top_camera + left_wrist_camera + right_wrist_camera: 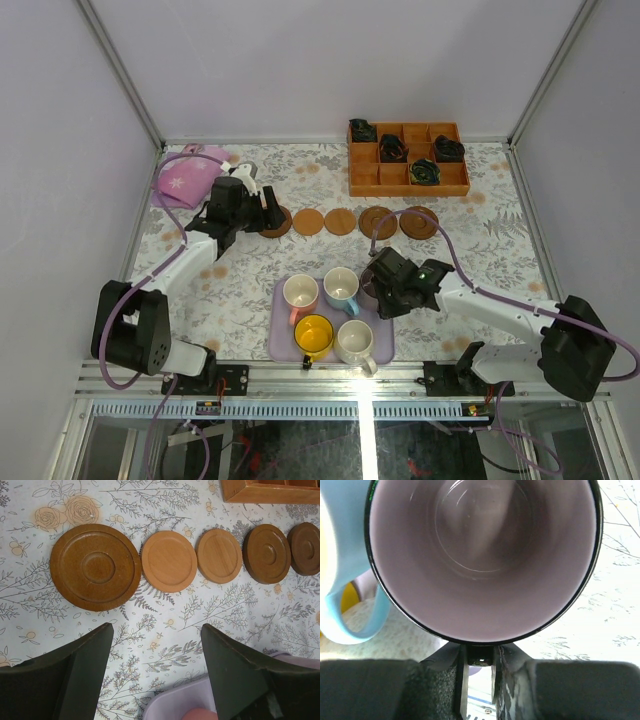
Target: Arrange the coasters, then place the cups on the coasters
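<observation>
Five flat round brown wooden coasters (340, 221) lie in a neat row across the middle of the table (480, 250), so the arranging looks done. No cup stands on any of them yet.

The yellow mug (314, 336), the cream mug with a pink handle (300, 293), the light blue mug (341, 288) and the plain cream-white mug (355, 342) sit on the lavender rectangular tray (281, 347). The pale purple mug (485, 555) is at the tray's far right corner, just beside the blue one. The right end effector (480, 655) has its fingers drawn close at the mug's near wall, probably pinching the handle, though that slot is dark.

The left end effector (156, 630) hangs spread and empty near the leftmost coaster.

A floral cloth covers the table, with an orange-brown wooden compartment box (408, 178) at the far edge and plain white walls around.
</observation>
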Controlling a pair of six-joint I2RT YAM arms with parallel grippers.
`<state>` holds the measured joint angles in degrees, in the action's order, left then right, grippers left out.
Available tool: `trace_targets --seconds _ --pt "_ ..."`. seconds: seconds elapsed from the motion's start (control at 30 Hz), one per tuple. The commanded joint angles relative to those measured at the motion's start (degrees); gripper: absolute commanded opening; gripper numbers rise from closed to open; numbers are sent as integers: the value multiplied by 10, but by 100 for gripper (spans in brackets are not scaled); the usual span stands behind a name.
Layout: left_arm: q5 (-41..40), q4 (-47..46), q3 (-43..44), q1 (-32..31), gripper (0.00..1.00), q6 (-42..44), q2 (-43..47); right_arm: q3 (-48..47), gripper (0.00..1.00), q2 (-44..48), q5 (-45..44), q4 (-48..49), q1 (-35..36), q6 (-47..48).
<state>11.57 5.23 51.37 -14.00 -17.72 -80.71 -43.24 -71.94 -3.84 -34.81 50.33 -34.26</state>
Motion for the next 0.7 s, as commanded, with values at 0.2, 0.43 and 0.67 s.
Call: trace_targets --seconds 0.2,0.43,0.67 --pt "-8 -16 -8 1 71 -4 10 -38 0 -8 -54 11 4 15" --pt "-22 -16 -4 1 71 -1 15 -91 0 18 -179 2 6 40" --pt "-31 -12 -1 2 71 5 14 -118 0 22 -291 29 6 63"
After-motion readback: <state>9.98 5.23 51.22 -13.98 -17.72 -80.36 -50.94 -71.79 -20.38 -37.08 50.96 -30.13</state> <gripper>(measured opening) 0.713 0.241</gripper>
